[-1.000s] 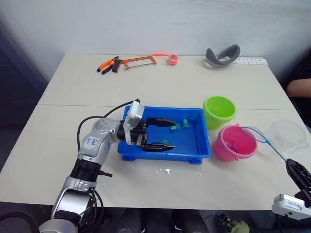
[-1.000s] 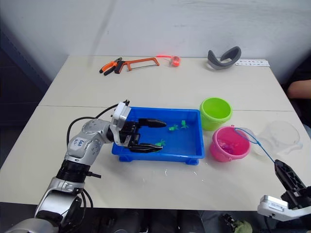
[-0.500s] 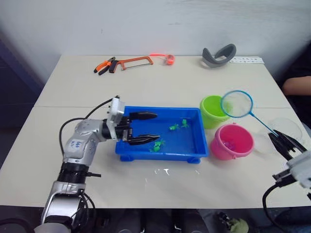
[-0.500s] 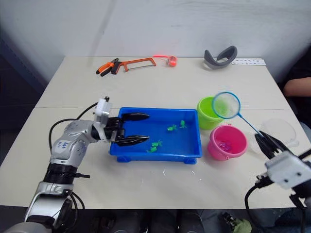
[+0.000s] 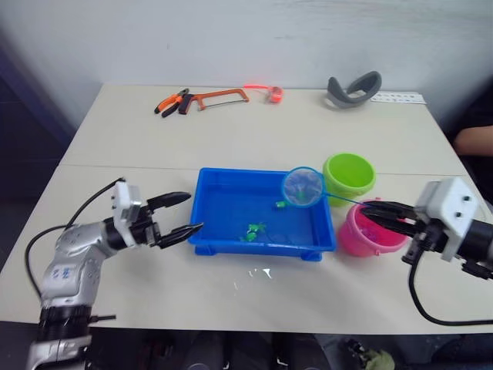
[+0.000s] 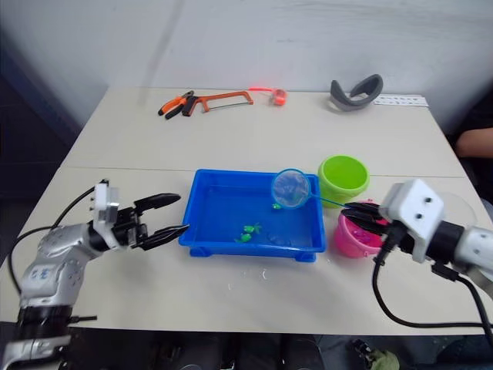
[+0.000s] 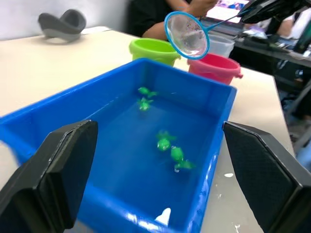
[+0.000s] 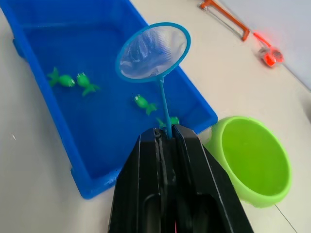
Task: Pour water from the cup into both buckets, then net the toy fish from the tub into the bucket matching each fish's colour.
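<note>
The left gripper (image 5: pixel 179 214) hovered just off the blue tub's (image 5: pixel 223 243) near-left corner, its fingers (image 5: pixel 171 199) spread wide and holding nothing. The right gripper (image 5: pixel 375 215), above the pink bucket (image 5: pixel 353 235), had its fingers pressed onto the thin handle of a blue-rimmed net (image 5: pixel 303 187). The net's hoop hung over the tub's far-right part; it looked empty, though the mesh was hard to read. Four green toy fish (image 5: pixel 253 228) lay in the tub. Beyond sat the lime green bucket (image 5: pixel 348 176). At the bench's (image 5: pixel 231 131) far edge lay pliers (image 5: pixel 171 102), a hacksaw (image 5: pixel 219 95) and a grey curved object (image 5: pixel 353 87).
</note>
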